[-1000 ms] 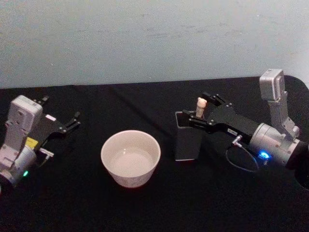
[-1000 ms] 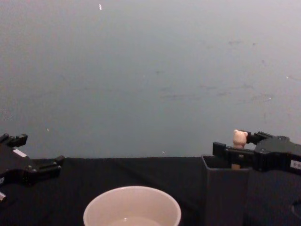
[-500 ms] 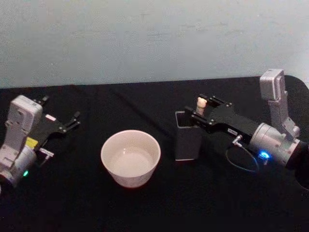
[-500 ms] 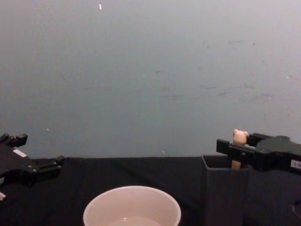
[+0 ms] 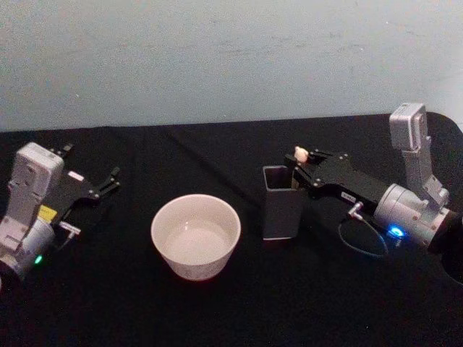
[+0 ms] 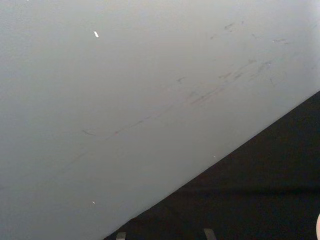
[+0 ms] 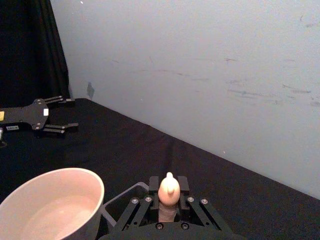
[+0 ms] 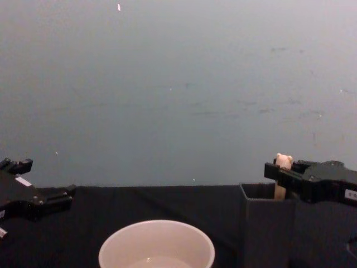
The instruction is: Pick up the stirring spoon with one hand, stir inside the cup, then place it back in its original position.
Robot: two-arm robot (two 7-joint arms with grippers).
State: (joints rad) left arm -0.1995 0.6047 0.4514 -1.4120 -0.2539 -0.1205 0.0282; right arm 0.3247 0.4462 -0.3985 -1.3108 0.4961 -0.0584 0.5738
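Spoon (image 7: 169, 191) stands upright, bear head up, gripped by right pincer (image 5: 302, 162).

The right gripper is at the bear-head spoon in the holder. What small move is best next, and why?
Probably lift the right gripper straight up: its jaws look shut on the stirring spoon, whose shaft stands inside the dark holder, beside the cup. The left gripper rests open, far left.
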